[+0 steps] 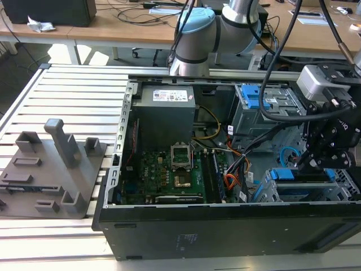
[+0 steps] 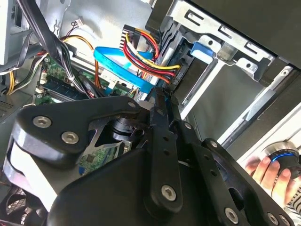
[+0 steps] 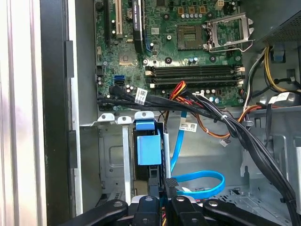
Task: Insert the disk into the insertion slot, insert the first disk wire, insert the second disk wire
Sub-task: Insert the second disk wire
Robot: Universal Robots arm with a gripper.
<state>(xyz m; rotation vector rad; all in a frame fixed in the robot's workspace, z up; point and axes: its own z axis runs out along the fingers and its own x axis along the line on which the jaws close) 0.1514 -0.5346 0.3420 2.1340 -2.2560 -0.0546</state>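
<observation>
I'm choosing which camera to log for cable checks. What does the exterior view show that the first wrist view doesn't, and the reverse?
Exterior view alone: the grey fixture block on the slatted table and the arm's blue-capped joint. First wrist view alone: the second disk wire looping beside the disk seated in the insertion slot. Both: the motherboard and the gripper.

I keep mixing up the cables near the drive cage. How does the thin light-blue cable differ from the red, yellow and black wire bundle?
The second disk wire is a single glossy light-blue cable; the wire bundle is several separate strands in red, yellow, orange and black. The blue cable curves in an open loop on the case floor, while the bundle's strands run side by side into one black connector. Both end close to the gripper beside the insertion slot.
</observation>
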